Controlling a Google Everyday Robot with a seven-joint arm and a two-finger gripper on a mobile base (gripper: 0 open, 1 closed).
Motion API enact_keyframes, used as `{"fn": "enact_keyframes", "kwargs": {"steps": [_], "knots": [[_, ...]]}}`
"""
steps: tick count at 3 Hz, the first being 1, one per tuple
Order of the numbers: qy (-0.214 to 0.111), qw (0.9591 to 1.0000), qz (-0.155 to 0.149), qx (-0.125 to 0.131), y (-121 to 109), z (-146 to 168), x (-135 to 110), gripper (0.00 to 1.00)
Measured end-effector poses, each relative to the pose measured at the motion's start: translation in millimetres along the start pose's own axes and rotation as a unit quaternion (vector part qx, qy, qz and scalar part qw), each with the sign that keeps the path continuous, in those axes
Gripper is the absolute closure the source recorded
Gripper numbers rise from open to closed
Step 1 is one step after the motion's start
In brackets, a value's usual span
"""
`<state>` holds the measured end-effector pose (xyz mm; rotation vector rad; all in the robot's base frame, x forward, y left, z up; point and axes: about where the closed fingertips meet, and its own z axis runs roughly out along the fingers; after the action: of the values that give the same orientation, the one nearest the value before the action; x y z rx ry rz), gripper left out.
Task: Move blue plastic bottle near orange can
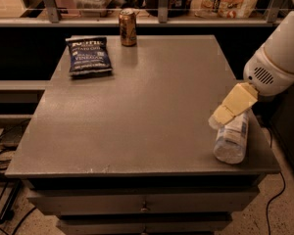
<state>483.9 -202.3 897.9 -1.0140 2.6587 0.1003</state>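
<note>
Near right, gripper sits over clear plastic bottle; its grip state cannot be told. Metallic orange can stands far; chip bag reads "VINEGAR".

Grey table carries three items: orange can upright at the far edge, dark blue chip bag flat at far left, blue plastic bottle on its side near the right edge — gripper over its far end.
</note>
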Motion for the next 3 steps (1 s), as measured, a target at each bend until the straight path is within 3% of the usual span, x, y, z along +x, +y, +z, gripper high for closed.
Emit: {"fn": "enact_keyframes", "kwargs": {"steps": [1, 2, 3], "knots": [[0.035, 0.9968, 0.069, 0.021, -18, 21, 16, 0.00], [0.066, 0.9920, 0.106, 0.016, -22, 44, 34, 0.15], [0.077, 0.9916, 0.103, 0.010, -11, 53, 38, 0.38]]}}
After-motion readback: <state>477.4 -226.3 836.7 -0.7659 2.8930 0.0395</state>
